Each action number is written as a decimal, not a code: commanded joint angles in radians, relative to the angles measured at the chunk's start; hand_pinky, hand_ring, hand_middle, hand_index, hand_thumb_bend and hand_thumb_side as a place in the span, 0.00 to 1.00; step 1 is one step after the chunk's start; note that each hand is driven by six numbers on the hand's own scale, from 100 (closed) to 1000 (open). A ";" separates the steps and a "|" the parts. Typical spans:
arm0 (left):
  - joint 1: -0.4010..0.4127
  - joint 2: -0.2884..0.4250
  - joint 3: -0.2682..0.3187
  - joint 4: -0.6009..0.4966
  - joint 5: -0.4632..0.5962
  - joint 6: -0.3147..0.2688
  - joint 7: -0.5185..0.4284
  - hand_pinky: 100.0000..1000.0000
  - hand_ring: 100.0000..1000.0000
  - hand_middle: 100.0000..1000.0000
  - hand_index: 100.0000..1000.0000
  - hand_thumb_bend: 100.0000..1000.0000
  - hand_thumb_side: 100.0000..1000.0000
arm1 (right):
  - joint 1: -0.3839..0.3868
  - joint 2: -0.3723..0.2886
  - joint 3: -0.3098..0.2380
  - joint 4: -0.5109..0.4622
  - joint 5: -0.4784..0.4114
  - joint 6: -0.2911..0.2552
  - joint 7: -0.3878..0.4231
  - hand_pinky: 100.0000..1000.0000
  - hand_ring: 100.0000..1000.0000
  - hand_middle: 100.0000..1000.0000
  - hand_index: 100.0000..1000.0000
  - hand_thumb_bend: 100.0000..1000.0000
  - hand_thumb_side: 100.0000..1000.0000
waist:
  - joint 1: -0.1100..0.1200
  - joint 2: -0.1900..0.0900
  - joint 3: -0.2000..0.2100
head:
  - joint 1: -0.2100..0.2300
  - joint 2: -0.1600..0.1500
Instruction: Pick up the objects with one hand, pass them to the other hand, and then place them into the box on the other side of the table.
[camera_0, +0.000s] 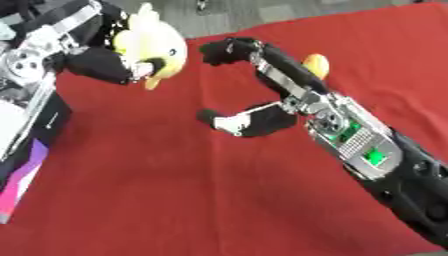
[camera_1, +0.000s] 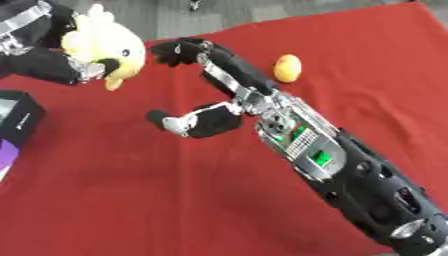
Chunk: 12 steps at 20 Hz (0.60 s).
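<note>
The table is covered by a red cloth (camera_1: 175, 200); grey floor (camera_1: 262, 10) is seen beyond its far edge.

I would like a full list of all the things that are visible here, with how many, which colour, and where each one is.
Plush duck: one, pale yellow with an orange beak, held above the cloth at upper left.
Small round object: one, yellow-orange, lying on the cloth at the far side, just behind the right arm.
Cloth: one, red, covering the table.
Box: one, black outside with white, purple and pink parts, at the left edge.
Floor: grey, beyond the far edge of the cloth.
Left robot hand: one, black, upper left, fingers curled round the plush duck.
Right robot hand: one, black and silver, centre, open, fingers near the duck, thumb spread below.
</note>
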 joint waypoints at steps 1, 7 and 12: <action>-0.006 0.038 0.011 -0.009 -0.004 -0.007 0.011 0.51 0.26 0.10 0.27 0.31 0.00 | -0.010 -0.016 -0.011 -0.016 0.000 0.005 -0.008 0.80 0.76 0.72 0.87 0.34 0.33 | 0.001 -0.005 0.001 | 0.001 -0.012; 0.025 0.099 0.042 -0.030 -0.018 -0.013 0.048 0.51 0.26 0.10 0.27 0.31 0.00 | -0.006 -0.025 -0.012 -0.021 0.001 0.008 -0.012 0.80 0.76 0.72 0.87 0.34 0.34 | 0.001 -0.005 0.006 | -0.001 -0.013; 0.077 0.171 0.100 -0.039 0.004 -0.007 0.103 0.51 0.25 0.10 0.26 0.31 0.00 | -0.004 -0.032 -0.015 -0.027 0.000 0.010 -0.014 0.80 0.76 0.72 0.87 0.33 0.34 | 0.000 -0.003 0.009 | 0.001 -0.017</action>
